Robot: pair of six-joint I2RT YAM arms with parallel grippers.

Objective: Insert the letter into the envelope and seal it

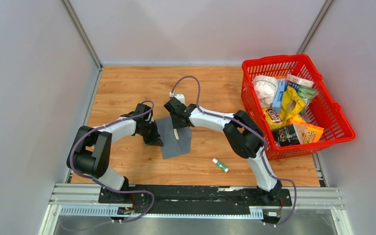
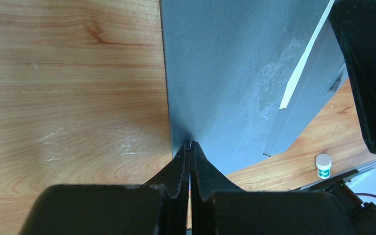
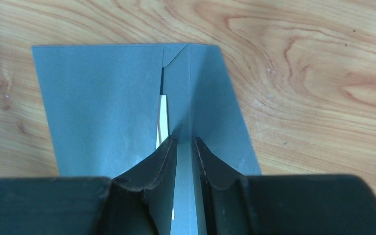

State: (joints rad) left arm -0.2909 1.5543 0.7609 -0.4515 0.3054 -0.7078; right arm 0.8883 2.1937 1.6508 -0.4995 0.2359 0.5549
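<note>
envelope (image 1: 180,146): dark grey, lay flat on the wooden table (image 1: 127,83) between the two arms, its flap (image 3: 203,93) folded open and flat.
letter (image 3: 162,117): only a thin pale strip showed, in the opening beside the flap.
left gripper (image 2: 190,147): clamped tight on the envelope's left edge.
right gripper (image 3: 182,139): over the strip between the opening and the flap's crease, jaws slightly apart; whether they pinched it could not be told.
glue stick (image 1: 220,165): lay near the envelope, not touching it.

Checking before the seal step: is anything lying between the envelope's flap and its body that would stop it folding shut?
Only the letter: a pale sliver of it shows in the opening beside the flap, which lies open and flat. Nothing else visible lies on the envelope there. The left gripper pinches the opposite edge.
</note>
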